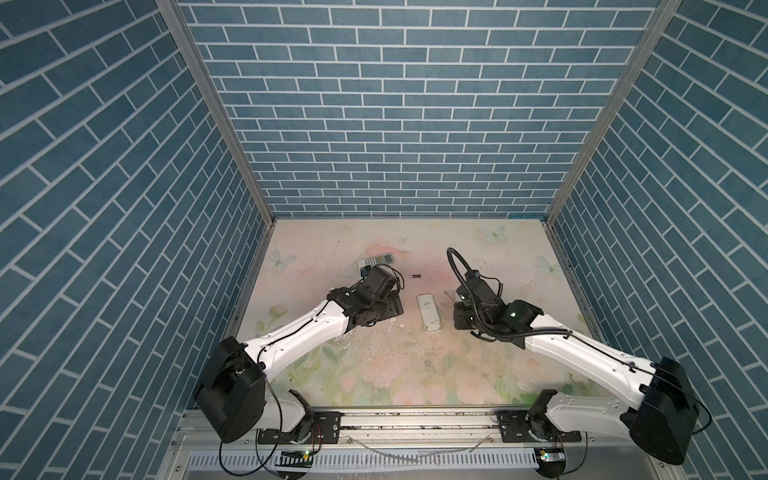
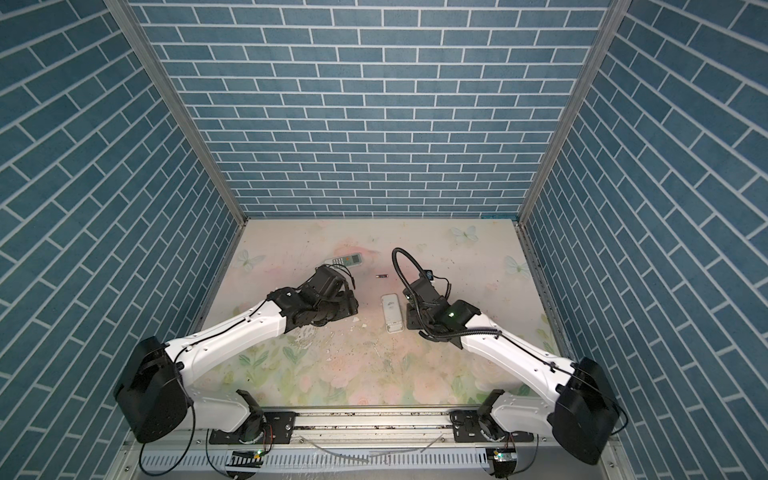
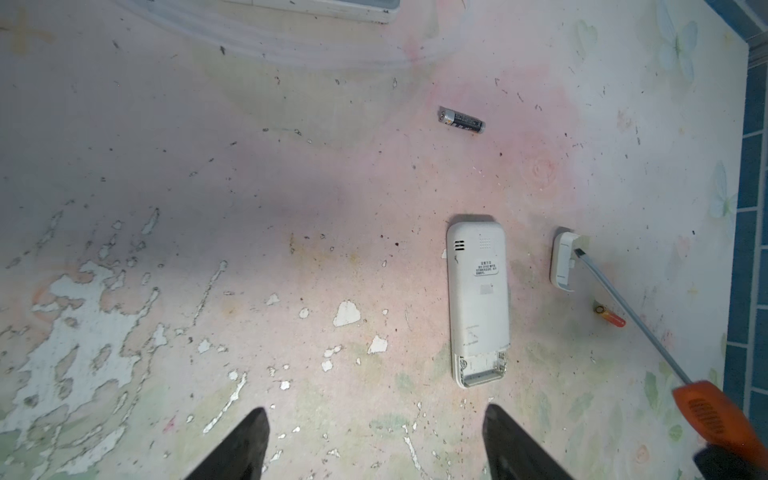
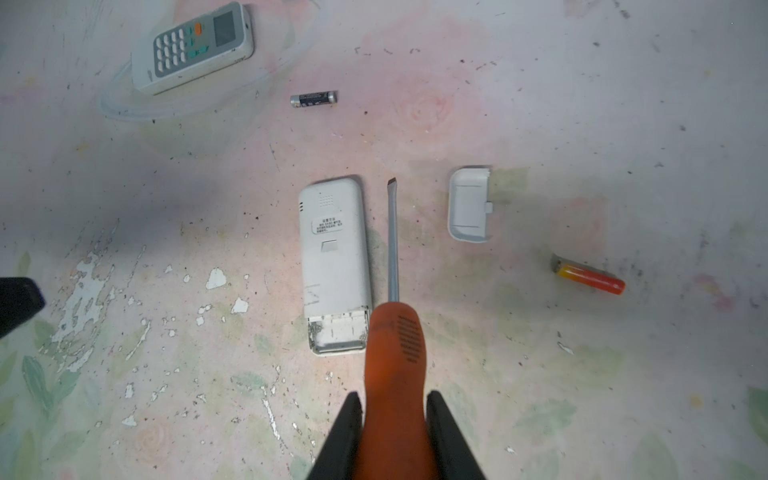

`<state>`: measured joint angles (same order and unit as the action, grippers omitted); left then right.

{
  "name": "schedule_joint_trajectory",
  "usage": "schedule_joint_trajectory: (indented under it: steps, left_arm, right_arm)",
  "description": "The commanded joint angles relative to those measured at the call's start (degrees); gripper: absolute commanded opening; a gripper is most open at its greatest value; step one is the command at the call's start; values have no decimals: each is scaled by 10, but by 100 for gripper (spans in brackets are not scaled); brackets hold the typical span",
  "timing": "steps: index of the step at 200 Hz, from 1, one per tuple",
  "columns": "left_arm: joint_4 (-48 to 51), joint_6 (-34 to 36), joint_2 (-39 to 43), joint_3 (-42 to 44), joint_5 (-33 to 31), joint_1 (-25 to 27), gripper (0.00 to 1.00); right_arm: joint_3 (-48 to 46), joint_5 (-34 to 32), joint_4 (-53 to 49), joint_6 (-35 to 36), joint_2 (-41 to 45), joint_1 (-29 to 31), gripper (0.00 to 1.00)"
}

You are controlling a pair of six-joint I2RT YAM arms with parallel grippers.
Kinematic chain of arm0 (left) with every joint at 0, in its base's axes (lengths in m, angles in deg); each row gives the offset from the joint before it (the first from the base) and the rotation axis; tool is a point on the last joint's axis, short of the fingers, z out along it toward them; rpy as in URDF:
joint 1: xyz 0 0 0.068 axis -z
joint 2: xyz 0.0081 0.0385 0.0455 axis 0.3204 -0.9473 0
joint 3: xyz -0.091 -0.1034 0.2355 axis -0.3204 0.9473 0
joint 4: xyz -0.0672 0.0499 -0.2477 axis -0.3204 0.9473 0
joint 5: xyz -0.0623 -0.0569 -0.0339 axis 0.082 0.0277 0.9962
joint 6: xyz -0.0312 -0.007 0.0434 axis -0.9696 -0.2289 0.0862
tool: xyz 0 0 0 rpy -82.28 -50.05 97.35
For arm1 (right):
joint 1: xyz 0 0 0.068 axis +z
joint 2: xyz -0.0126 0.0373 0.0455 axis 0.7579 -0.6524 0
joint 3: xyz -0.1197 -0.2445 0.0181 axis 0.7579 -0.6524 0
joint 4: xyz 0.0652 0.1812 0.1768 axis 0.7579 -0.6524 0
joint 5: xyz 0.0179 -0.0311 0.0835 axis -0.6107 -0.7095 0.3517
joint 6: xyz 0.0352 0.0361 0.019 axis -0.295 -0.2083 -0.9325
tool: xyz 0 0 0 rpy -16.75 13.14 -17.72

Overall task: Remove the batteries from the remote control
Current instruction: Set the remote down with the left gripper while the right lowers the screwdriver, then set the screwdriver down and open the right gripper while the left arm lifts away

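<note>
Right gripper (image 4: 394,397): jaws clamped on the ribbed orange handle of the screwdriver (image 4: 392,249). Its flat steel shaft runs alongside the white remote (image 4: 334,249), which lies back up with its battery bay open and seemingly empty. The detached cover (image 4: 469,205) lies just past the shaft and the orange battery (image 4: 590,276) further off. The black battery (image 4: 313,99) lies loose near a second remote (image 4: 193,48), keypad up.

Left wrist view: left gripper (image 3: 376,411) jaws wide apart, empty, over the worn, peeling floral table (image 3: 166,166).

Both top views: black battery just far of the white remote, second remote far left.

Judgement: white remote unloaded; second remote probably not yet opened.
</note>
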<state>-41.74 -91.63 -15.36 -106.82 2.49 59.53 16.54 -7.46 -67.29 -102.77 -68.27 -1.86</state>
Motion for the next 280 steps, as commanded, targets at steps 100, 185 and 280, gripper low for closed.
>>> schedule_joint_trajectory:
  steps: [100,185,280]
  left_arm:
    - [8,4,57,35,-35,-11,81]
    - [9,-4,64,42,-35,-11,81]
    - [-2,-18,89,53,-32,-11,80]
  right_arm:
    - [-41,4,97,-8,-73,-5,0]
    - [-107,17,101,-46,-66,-4,0]
    - [-195,52,79,-89,-8,0,12]
